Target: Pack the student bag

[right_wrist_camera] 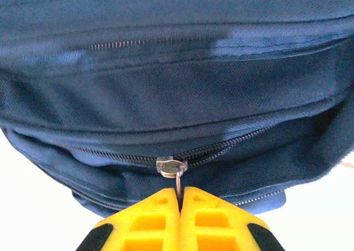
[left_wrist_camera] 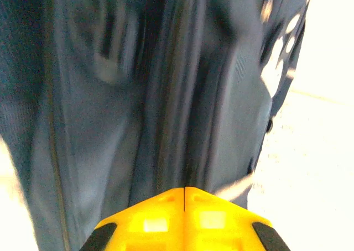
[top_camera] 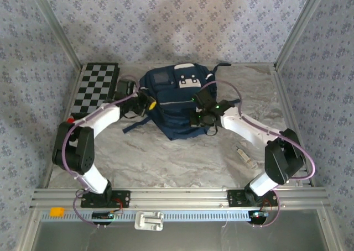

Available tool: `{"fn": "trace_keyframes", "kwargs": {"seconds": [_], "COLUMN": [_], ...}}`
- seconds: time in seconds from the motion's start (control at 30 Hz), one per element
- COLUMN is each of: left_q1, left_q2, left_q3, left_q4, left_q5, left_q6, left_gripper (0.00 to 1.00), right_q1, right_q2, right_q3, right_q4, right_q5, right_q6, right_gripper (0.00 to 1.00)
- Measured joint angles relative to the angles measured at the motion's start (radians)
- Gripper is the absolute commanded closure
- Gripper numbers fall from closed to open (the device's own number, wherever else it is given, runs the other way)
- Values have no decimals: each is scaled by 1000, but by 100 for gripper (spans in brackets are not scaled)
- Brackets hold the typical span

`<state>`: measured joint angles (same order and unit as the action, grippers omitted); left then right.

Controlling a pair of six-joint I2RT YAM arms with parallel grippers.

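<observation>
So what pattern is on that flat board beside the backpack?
The board has black-and-white checks, like a chessboard. It shows best in the top external view.

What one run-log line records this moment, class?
right gripper: shut on zipper pull | left gripper: shut, at backpack edge | backpack: lying on table

The large navy blue fabric backpack [left_wrist_camera: 166,96] is blurred in the left wrist view (seams mere streaks). Its metal zipper pull [right_wrist_camera: 178,180] vanishes between the right gripper's [right_wrist_camera: 181,192] yellow fingertips. A small clear object [top_camera: 244,156] is too tiny to identify.
</observation>
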<state>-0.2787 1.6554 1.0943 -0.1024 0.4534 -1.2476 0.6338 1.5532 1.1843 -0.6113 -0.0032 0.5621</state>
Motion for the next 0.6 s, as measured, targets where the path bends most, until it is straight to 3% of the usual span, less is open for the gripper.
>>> {"fn": "trace_keyframes", "kwargs": {"seconds": [0.13, 0.27, 0.43, 0.6], "left_q1": [71, 73, 63, 56], "left_q2": [72, 127, 111, -37], "left_q3": [125, 219, 204, 32], "left_q4": [-19, -31, -56, -96], "left_q5": [-20, -15, -8, -5], "left_q6": [66, 108, 143, 137], "left_gripper": [100, 100, 76, 53], "right_q1": [-11, 61, 114, 126], "right_q2": [-12, 26, 85, 98], "right_q3": [19, 97, 150, 151], "right_q4": [-111, -136, -72, -58], "right_q5": [68, 47, -38, -54], "right_q6": [-29, -32, -20, -9], "right_gripper": [100, 100, 100, 100]}}
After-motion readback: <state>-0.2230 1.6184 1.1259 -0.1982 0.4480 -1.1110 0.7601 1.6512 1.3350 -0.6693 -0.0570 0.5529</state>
